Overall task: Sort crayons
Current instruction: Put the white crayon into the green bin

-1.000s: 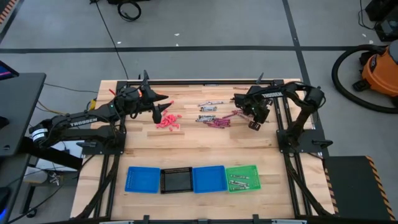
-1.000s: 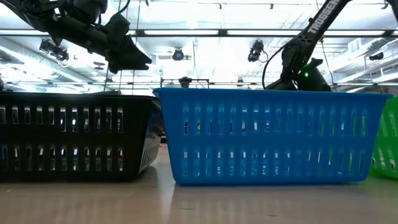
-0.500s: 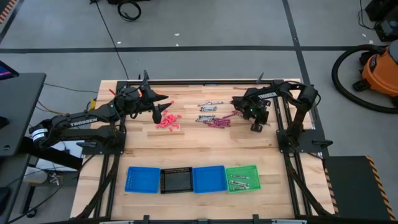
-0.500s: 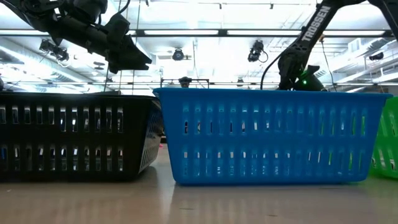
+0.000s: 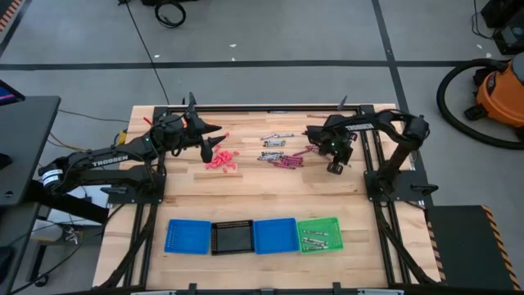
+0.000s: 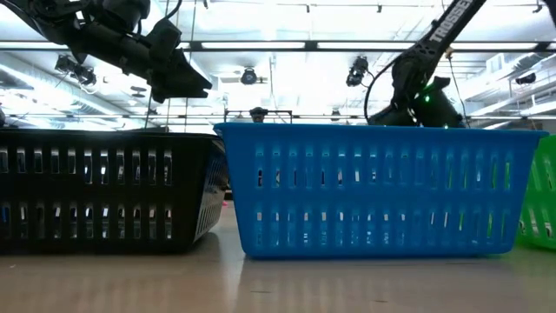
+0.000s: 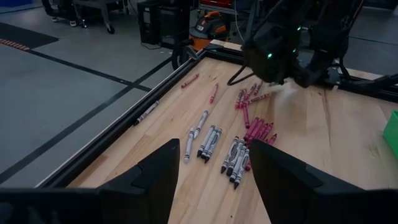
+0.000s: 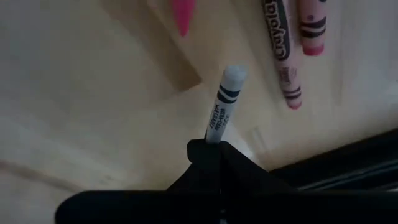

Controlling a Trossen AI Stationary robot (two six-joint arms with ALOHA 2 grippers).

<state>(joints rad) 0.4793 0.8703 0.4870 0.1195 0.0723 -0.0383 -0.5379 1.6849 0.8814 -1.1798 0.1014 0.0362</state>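
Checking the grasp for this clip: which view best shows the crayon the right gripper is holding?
The right wrist view: the grey crayon stands out from the right gripper, pinched between its shut fingers, label readable. The high view shows only that gripper above the table beside the loose crayons; the low view hides it behind the blue tray.

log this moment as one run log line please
task: sort crayons | right gripper: shut on grey crayon, above table by maroon crayons | left gripper: open, waiting over small pink pieces | green tray: holds grey crayons
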